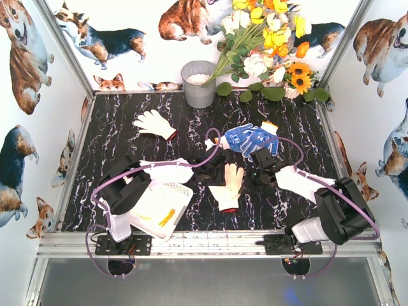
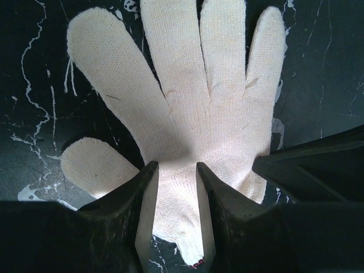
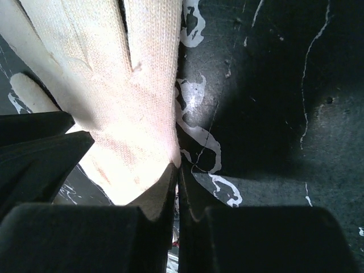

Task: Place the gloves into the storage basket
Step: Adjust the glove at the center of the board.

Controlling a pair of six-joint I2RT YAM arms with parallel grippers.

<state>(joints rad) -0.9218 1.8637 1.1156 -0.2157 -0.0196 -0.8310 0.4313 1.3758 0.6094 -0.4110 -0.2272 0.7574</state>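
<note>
**What your views leave out**

In the left wrist view, the cream glove (image 2: 193, 102) loses two fingertips past the top edge, and most of its cuff hides behind the left gripper (image 2: 173, 199). From the right wrist you can't tell whether the closed right gripper (image 3: 177, 182) pinches the glove's edge — shadow covers the contact. From above, the left arm (image 1: 131, 191) covers much of the storage basket (image 1: 178, 194), and the yellow item (image 1: 167, 218) inside is too small to name.
</note>
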